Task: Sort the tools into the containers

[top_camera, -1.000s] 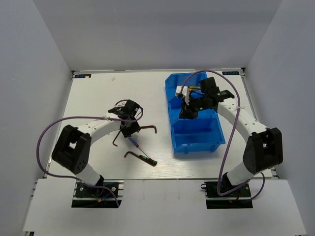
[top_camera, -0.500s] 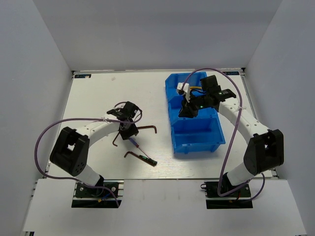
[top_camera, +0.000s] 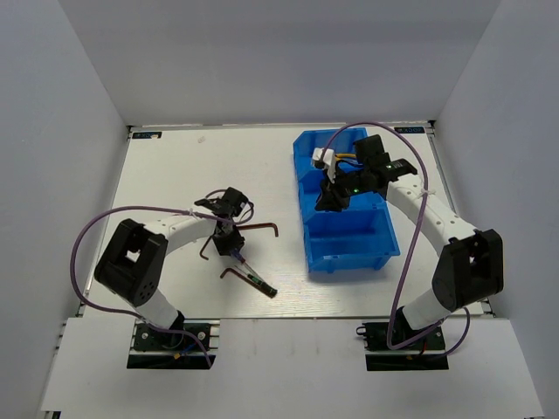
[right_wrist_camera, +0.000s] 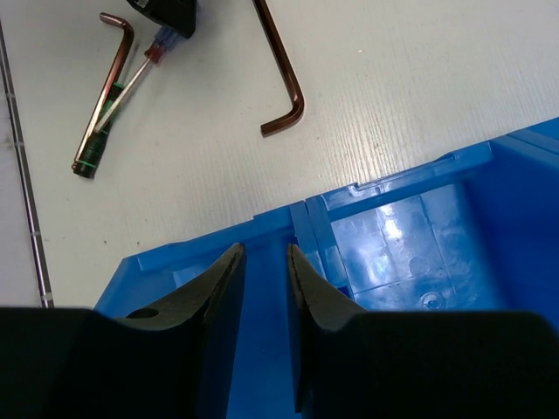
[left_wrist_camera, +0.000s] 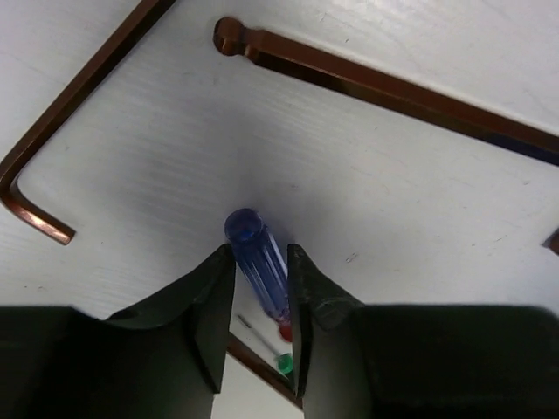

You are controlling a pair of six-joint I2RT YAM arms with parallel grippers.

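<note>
My left gripper is low on the table with its jaws closing on the handle of the blue-red screwdriver, whose thin shaft points toward the near edge. Two brown hex keys lie flat beyond it. A third hex key lies beside a dark screwdriver. My right gripper hovers over the blue containers, its jaws slightly open with nothing between them. Yellow-handled pliers lie in the far compartment.
The blue containers stand at the table's right, with the nearer compartments showing bare floor. White walls enclose the table on three sides. Purple cables loop from both arms.
The left gripper has sunk toward the table and its jaws have narrowed around the blue handle. The right gripper's jaws have parted a little over the containers.
</note>
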